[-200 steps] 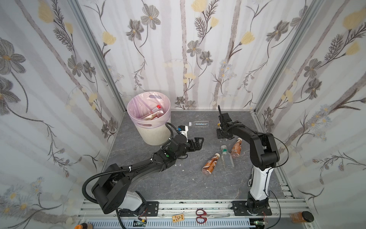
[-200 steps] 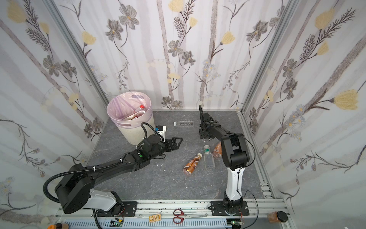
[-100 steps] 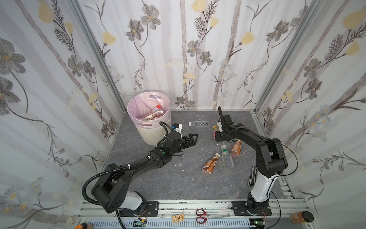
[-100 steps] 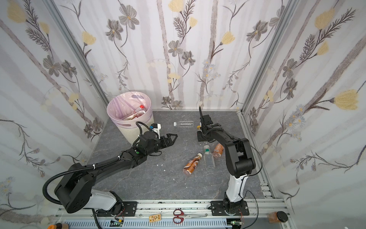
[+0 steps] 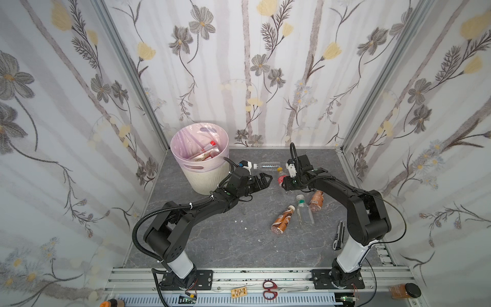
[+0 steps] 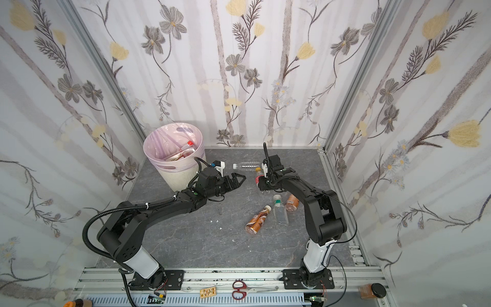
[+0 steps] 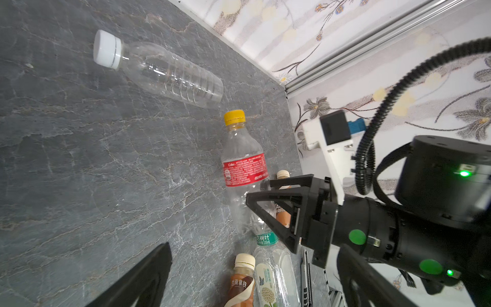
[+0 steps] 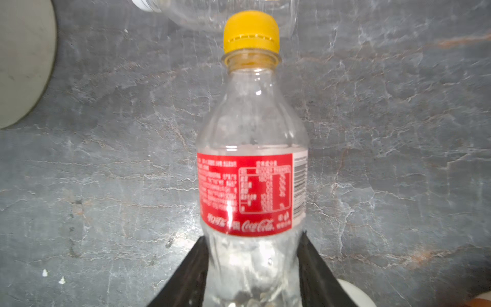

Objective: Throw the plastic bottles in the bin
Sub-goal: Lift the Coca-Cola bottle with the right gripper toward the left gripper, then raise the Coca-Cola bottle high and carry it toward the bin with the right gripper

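1. Both arms are drawing together: the right gripper point(image 5: 283, 183) is clenching the yellow-capped bottle point(image 8: 252, 186) low on its body, and the left gripper point(image 5: 267, 181) is gaping empty just beside it.
2. The bin point(image 5: 198, 183) is already holding several bottles point(image 5: 204, 155).
3. Four are lying on the table point(image 5: 225, 239), awaiting pickup: a white-capped bottle point(image 5: 267, 165), a green-capped bottle point(image 5: 304, 214), a brown bottle point(image 5: 283, 219) and an amber bottle point(image 5: 316, 200).

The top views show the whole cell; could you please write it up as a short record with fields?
right gripper: shut on clear red-labelled yellow-capped plastic bottle, below its label
left gripper: open, empty
round cream ribbed plastic bin: pink-lined, holds discarded bottles
lying on grey table: clear white-capped bottle, brown cream-capped bottle, clear green-capped bottle, amber bottle
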